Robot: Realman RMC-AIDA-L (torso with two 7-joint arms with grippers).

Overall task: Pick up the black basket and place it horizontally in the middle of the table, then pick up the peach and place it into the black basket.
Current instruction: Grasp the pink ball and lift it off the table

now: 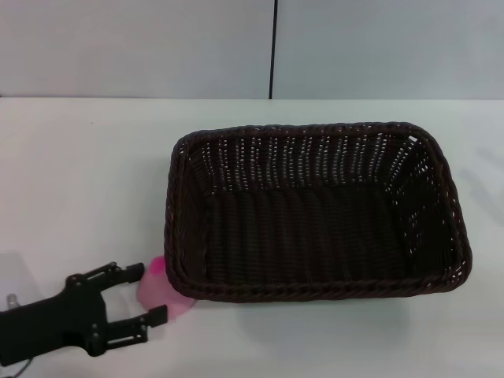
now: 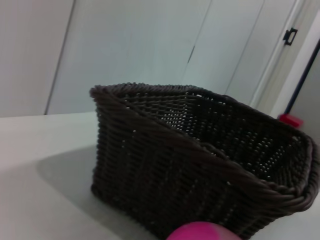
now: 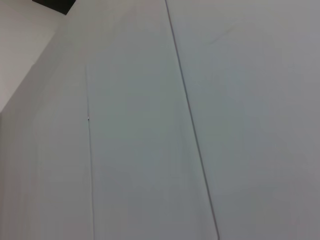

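Observation:
The black basket (image 1: 315, 213) lies horizontally in the middle of the white table (image 1: 79, 173), empty. It takes up the middle and right of the left wrist view (image 2: 200, 160). The peach (image 1: 161, 290) sits on the table against the basket's near left corner. Its magenta top shows at the edge of the left wrist view (image 2: 202, 232). My left gripper (image 1: 146, 293) is open at the near left. Its two fingers reach to either side of the peach without closing on it. My right gripper is out of view. Its wrist view shows only the wall.
A pale grey wall (image 1: 157, 47) with a dark vertical seam (image 1: 273, 47) runs behind the table. A small red object (image 2: 289, 120) shows beyond the basket in the left wrist view.

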